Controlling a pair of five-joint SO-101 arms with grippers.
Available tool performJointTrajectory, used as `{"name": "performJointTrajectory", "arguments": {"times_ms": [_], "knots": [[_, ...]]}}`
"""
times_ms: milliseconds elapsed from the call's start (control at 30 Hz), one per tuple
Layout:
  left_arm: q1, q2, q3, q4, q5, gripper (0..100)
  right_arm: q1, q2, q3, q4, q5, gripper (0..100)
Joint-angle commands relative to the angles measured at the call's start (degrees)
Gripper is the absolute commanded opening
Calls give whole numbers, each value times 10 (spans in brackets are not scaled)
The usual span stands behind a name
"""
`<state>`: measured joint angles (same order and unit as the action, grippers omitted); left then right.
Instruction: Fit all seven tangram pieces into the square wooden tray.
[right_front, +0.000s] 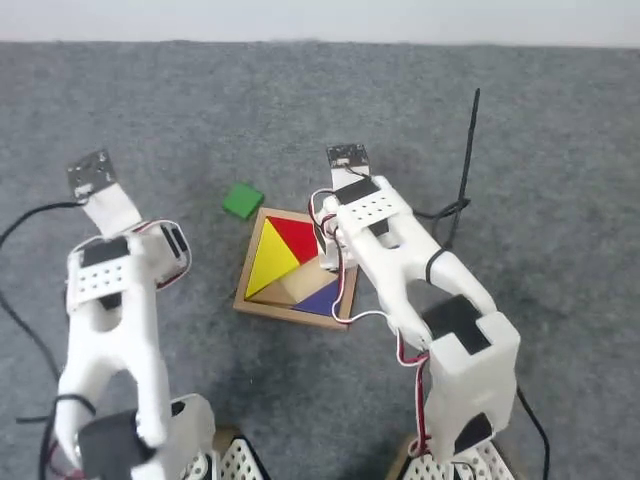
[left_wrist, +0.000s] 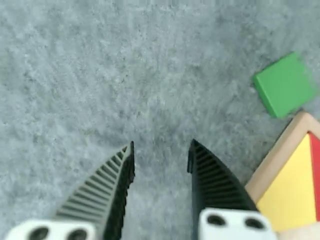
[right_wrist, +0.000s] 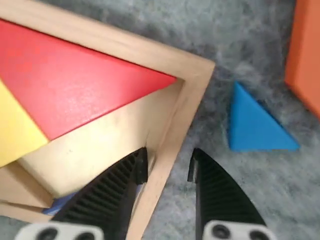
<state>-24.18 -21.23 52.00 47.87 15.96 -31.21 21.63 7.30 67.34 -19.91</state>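
The square wooden tray (right_front: 290, 312) lies on grey carpet and holds a yellow triangle (right_front: 270, 258), a red triangle (right_front: 297, 236) and a dark blue piece (right_front: 322, 297). A green square (right_front: 242, 200) lies just off its far left corner. My right gripper (right_wrist: 167, 152) is open, its fingers astride the tray wall (right_wrist: 185, 107) beside the red triangle (right_wrist: 75, 85). Outside that wall lie a light blue triangle (right_wrist: 252, 125) and an orange piece (right_wrist: 305, 50). My left gripper (left_wrist: 161, 147) is open over bare carpet, with the green square (left_wrist: 285, 85) and the tray corner (left_wrist: 275, 155) off to one side.
A thin black rod with cables (right_front: 468, 150) stands right of the right arm. Bare wood (right_wrist: 100, 150) shows in the tray between the red triangle and the dark blue piece (right_wrist: 60, 206). Open carpet lies left of the tray and behind it.
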Motion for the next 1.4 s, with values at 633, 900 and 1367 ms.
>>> {"name": "performJointTrajectory", "arguments": {"times_ms": [633,900,1367], "knots": [[-50,-77,119,-109,-193,177,-10,17,2,4,124,9],[-50,-83,125,-109,-194,177,-43,17,28,3,162,9],[-50,-83,125,-111,-194,177,-63,17,40,9,215,14]]}}
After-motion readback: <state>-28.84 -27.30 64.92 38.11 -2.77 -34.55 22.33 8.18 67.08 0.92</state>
